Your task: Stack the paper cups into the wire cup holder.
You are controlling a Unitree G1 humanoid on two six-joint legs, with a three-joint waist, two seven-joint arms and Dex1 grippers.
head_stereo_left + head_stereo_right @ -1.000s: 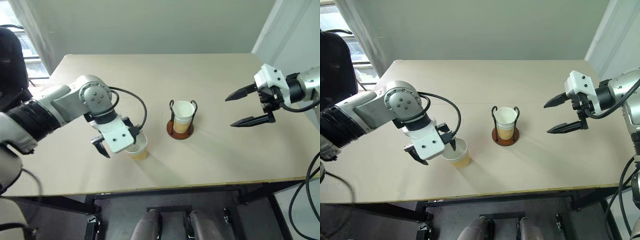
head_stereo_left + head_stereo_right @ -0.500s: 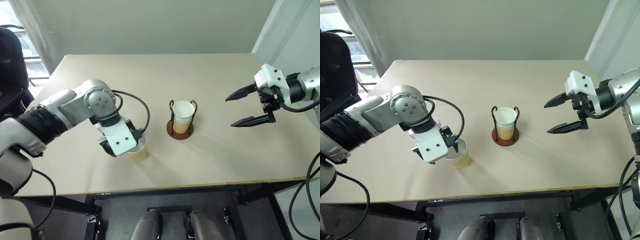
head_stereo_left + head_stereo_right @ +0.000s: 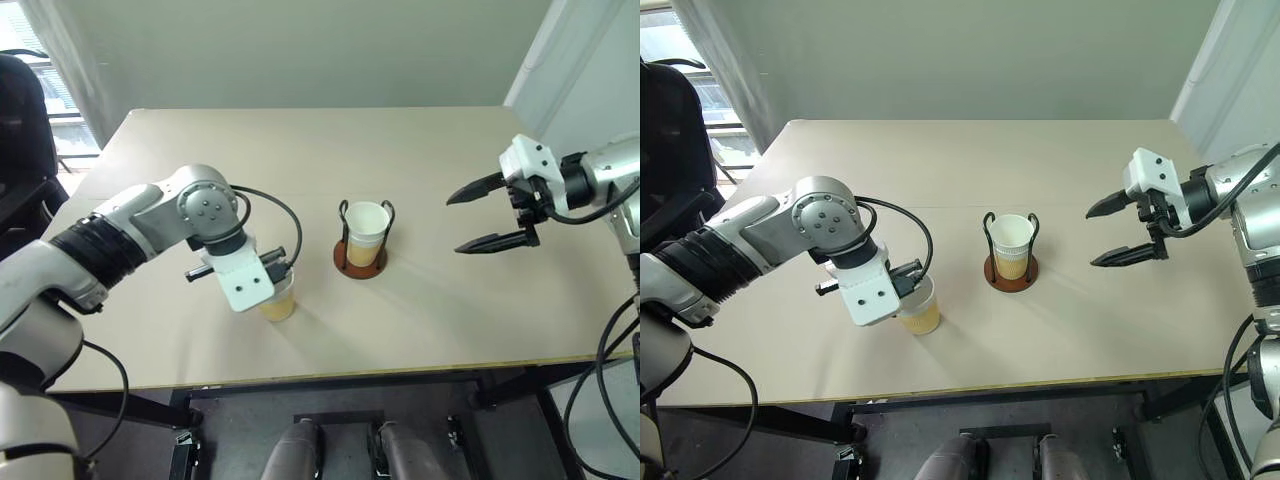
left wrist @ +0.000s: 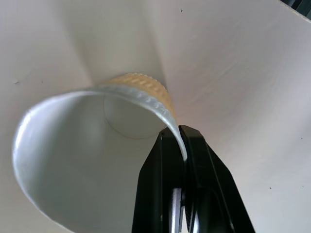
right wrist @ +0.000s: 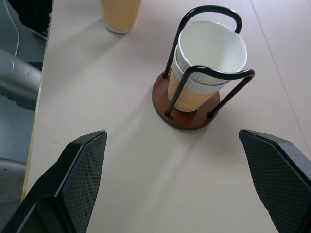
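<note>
Left wrist view: left gripper (image 4: 182,145) jaws pinch loose paper cup (image 4: 87,160) rim on surface (image 3: 420,160).
Thin rim may buckle or slip when lifted toward wire cup holder (image 3: 362,262); right gripper (image 3: 480,215) jaws apart, empty.

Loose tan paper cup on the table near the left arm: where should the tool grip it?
Pinch the white rolled rim from straight above, one finger inside. The tan paper cup stands upright, mouth open, and the left tool is already shut on its wall that way.

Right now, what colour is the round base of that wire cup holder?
Reddish-brown, a flat disc base under black wire loops. The right wrist view shows it best.
</note>
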